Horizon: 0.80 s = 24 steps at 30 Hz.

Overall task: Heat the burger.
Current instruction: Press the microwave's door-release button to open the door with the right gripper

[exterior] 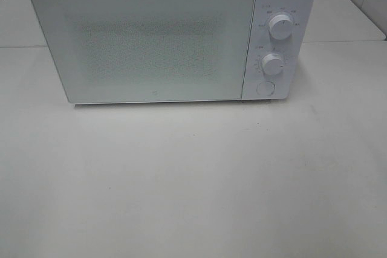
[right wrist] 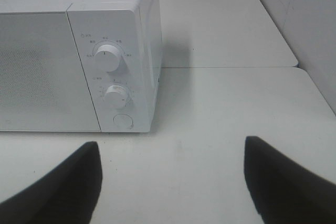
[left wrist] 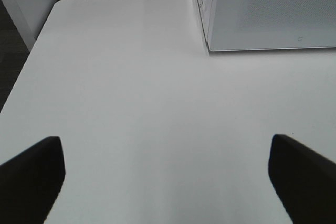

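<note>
Microwave oven, white and boxy (exterior: 151, 40), door shut at upper centre; left gripper (left wrist: 165, 145) and right gripper (right wrist: 172, 148) gape empty; probably best to meet the white round lower knob (exterior: 273, 64) squarely.

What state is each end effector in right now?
Left end effector: open, holding nothing.
Right end effector: open, holding nothing.

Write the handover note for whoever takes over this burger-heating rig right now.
Left gripper: open, empty, above the table.
Right gripper: open, empty, facing the microwave near its knobs.
Microwave door: shut.
Burger: not in any view; cannot tell whether it is inside.
Done: nothing confirmable.
Left: locate the burger, load it if needed, set the knobs to heat.
</note>
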Available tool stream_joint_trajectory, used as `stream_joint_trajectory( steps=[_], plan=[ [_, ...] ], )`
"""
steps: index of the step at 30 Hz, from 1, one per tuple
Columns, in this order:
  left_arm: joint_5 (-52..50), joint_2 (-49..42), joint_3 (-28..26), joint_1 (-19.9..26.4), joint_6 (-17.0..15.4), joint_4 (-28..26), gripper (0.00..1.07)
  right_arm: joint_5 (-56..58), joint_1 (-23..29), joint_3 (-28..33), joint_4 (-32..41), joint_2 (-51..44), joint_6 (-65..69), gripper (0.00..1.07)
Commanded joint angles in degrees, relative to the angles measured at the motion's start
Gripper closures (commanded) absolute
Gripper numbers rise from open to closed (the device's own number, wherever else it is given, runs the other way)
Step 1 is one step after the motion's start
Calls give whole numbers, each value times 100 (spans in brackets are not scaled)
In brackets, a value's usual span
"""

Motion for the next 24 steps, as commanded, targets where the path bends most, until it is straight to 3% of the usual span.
stream_joint_trajectory(
  steps=[1, 24],
  plan=[
    [-17, -6, 0, 23, -6, -40, 9, -476, -23, 6, 17, 355, 23, 35],
    [-17, -6, 0, 23, -6, -40, 9, -2911, -23, 6, 97, 3042, 332, 43]
  ],
)
